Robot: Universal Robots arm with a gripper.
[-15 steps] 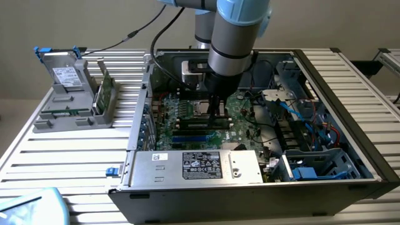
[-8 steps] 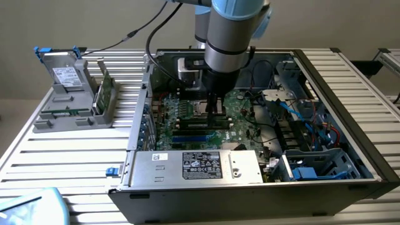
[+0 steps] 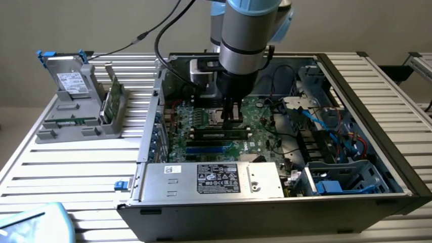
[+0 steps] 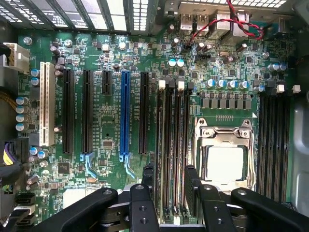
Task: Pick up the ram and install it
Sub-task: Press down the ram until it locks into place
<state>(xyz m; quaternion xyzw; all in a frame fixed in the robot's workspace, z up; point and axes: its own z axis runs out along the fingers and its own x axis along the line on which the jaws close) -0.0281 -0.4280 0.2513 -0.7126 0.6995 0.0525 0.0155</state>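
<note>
My gripper point(image 3: 233, 120) hangs inside the open computer case point(image 3: 378, 126), just above the green motherboard point(image 3: 256, 142). Its two black fingers point(image 4: 147, 181) stand open, apart on either side of the memory slots point(image 4: 179, 145). The ram point(image 3: 219, 135), a long dark stick with a pale label, lies seated along a slot right under the fingertips. Seen from the wrist view, the ram point(image 4: 169, 145) shows edge-on as a thin strip running between the open fingers of the gripper point(image 4: 169, 178). Nothing is held.
A grey holder point(image 3: 64, 126) on the slatted table at the exterior view's left carries a grey drive point(image 3: 71, 81) and a light green card point(image 3: 115, 98). The power supply point(image 3: 216, 179) and the blue and red cables point(image 3: 331, 126) lie away from the memory slots; the CPU socket point(image 4: 224, 162) is beside them.
</note>
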